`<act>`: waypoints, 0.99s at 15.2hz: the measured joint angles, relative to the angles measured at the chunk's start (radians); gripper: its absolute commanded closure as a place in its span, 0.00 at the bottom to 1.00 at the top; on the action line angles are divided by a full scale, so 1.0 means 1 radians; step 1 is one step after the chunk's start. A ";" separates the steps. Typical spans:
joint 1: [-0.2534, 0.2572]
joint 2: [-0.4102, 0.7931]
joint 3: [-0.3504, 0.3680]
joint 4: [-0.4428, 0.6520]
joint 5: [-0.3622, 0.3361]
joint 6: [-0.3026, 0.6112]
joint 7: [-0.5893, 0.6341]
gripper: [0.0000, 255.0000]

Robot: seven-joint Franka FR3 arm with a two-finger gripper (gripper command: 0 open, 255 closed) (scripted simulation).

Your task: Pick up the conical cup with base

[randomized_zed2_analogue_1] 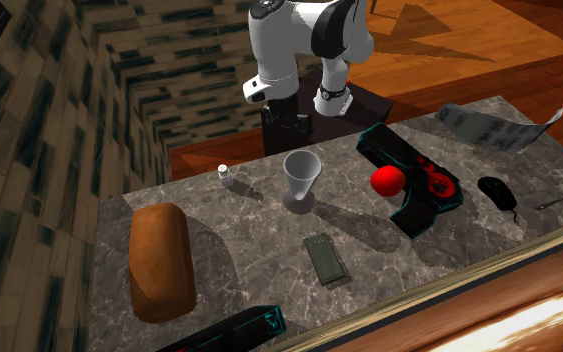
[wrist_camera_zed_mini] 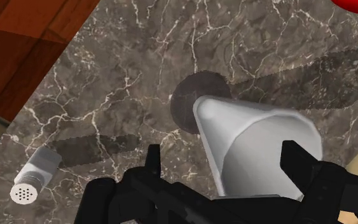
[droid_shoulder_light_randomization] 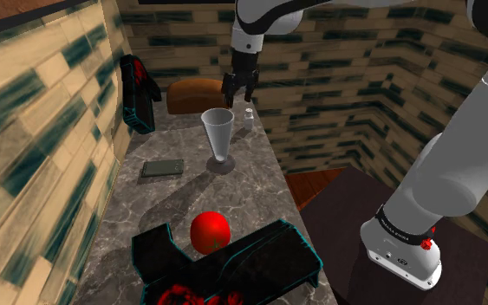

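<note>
The conical cup is pale grey and stands upright on a round dark base in the middle of the marble counter. In the second exterior view the cup stands near the counter's edge on the robot's side. My black gripper hangs open just above and behind the cup's rim, pointing down. In the wrist view the cup lies slightly off-centre below the gripper, with one finger outside its rim and the other over it. Neither finger touches it.
A small white shaker stands close to the cup. A brown loaf, a flat dark device, a red ball and a black cyan-edged object share the counter. Brick walls border it.
</note>
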 measured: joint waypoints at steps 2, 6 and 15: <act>0.010 0.082 0.009 0.067 -0.004 0.010 0.007 0.00; 0.017 0.130 0.016 0.081 -0.005 0.040 0.008 0.00; 0.020 0.157 0.018 0.039 -0.002 0.108 -0.002 1.00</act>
